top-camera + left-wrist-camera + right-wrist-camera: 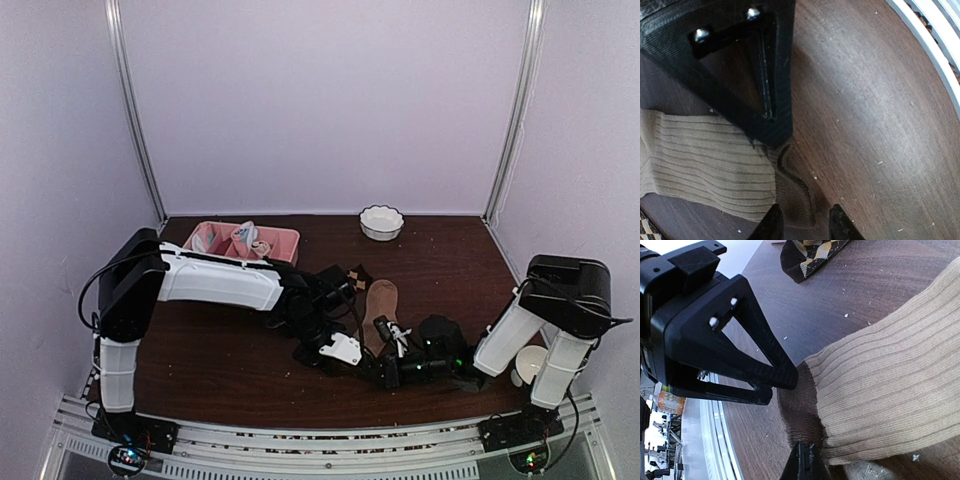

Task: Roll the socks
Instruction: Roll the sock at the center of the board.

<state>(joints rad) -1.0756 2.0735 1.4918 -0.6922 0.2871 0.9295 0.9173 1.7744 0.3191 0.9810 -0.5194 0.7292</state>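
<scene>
The tan ribbed sock [890, 385] lies flat on the dark table, its dark brown toe end [800, 410] towards the near edge. My right gripper [807, 462] is shut, pinching the edge of that brown toe. My left gripper [805, 225] stands open with the same toe [792, 192] between its two fingertips, a gap showing on the right side. In the left wrist view the right gripper [771, 125] comes down onto the sock from above. The brown argyle sock [810, 255] lies apart, further back. From above, the tan sock [381, 300] sits between both arms.
A pink divided tray [285, 236] with small rolled bundles stands at the back left. A white bowl [381, 222] sits at the back centre. A white cup [530, 365] is beside the right arm's base. The metal rail [935, 45] marks the table's near edge.
</scene>
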